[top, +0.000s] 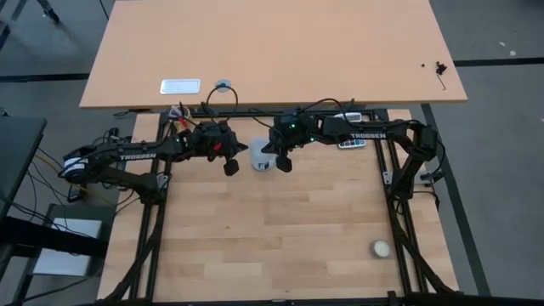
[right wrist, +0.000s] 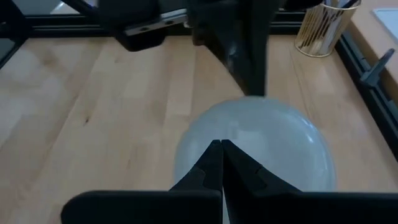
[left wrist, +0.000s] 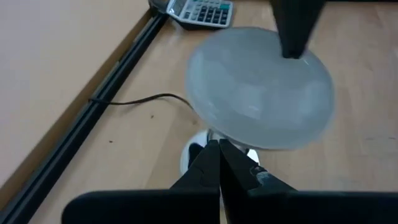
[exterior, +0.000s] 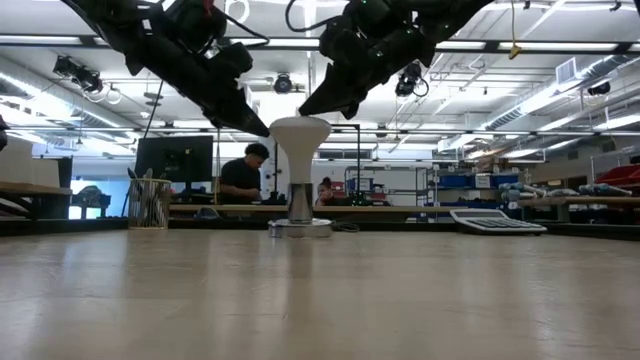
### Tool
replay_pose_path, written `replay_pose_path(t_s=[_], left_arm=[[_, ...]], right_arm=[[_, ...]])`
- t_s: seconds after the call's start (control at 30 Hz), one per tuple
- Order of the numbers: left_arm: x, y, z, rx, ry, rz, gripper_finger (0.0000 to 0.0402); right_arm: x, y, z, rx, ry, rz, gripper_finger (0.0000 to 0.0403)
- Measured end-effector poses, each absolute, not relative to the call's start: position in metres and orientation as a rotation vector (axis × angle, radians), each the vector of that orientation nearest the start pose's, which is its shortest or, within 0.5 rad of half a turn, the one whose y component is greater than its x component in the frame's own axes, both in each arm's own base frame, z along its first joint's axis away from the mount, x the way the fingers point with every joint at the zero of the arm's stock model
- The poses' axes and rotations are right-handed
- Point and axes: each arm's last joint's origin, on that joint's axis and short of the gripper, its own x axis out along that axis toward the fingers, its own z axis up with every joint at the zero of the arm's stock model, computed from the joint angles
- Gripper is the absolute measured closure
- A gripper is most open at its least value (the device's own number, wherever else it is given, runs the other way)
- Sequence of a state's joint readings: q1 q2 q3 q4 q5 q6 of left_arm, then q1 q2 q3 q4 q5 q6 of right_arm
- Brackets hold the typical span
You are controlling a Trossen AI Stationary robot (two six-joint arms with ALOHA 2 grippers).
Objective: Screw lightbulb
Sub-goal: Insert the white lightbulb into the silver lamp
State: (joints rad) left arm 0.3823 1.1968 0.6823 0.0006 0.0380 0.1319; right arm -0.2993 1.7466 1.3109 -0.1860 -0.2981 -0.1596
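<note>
The white lightbulb (exterior: 300,135) stands upright, dome up, with its grey metal base in the round socket disc (exterior: 300,228) at the far middle of the table (top: 280,229). It also shows in the high view (top: 260,155). My left gripper (exterior: 262,128) is shut at the dome's left side. My right gripper (exterior: 308,108) is shut at the dome's right side. Each wrist view shows its own shut fingers before the dome (left wrist: 261,93) (right wrist: 255,143), with the other arm's finger beyond it. My left gripper lays its shut fingertips (left wrist: 219,155) against the left rim of the bulb's dome (exterior: 274,127), slanting down from the table's left. The bulb stays upright in the socket. My right gripper lays its shut fingertips (right wrist: 219,155) against the dome's right upper side (right wrist: 249,134), slanting down from the right. Whether they truly touch, I cannot tell.
A calculator (top: 351,143) lies at the far right near the frame rail. A cream-white ball (top: 381,248) lies at the near right. A gold pen cup (right wrist: 320,28) stands at the far left. A thin black cord (left wrist: 143,99) runs from the socket. People sit in the room behind (exterior: 243,175).
</note>
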Motion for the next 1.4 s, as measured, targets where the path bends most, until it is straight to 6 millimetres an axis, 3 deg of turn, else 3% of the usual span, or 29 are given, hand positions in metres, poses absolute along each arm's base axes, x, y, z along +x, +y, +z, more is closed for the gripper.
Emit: replay_pose_path(t_s=[0.87,1.4], left_arm=[[0.231,0.098,0.234,0.013,0.511,0.301,0.0401],[0.233,0.098,0.241,0.017,0.445,0.312,0.0402]], right_arm=[[0.372,-0.122,0.266,0.085,0.539,-0.030,0.0394],[0.368,-0.121,0.267,0.095,0.569,-0.030,0.0378]])
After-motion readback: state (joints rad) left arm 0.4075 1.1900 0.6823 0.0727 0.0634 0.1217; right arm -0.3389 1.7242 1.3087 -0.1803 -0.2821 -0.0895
